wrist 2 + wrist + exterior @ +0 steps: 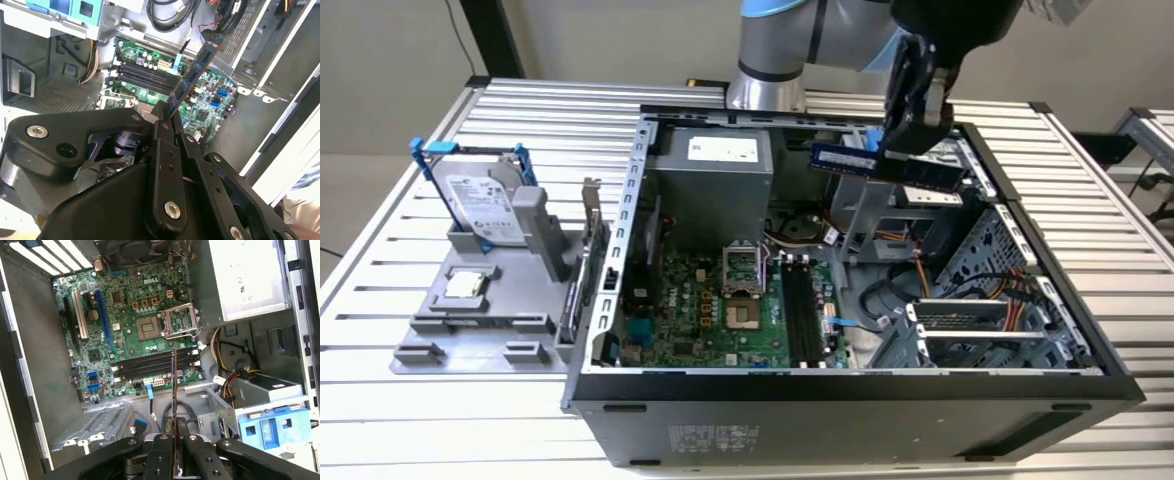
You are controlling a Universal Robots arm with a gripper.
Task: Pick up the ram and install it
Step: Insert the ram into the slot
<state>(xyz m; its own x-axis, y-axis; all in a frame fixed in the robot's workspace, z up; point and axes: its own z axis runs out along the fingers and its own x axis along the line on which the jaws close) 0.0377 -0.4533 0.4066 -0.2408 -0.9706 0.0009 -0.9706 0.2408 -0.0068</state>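
Slatted metal table (454, 420) carries an open computer case (854, 420) beneath the gripper (907, 140). Its green motherboard (125, 325) and black memory slots (150, 365) lie well below the fingertips. Pressed together, the fingers pinch the ram (197, 65), which juts out from between them, in the air above the case.

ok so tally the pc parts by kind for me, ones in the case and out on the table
ram: 1, held in the gripper
hard drive: 1
processor chip: 1
motherboard: 1
power supply: 1
total: 5
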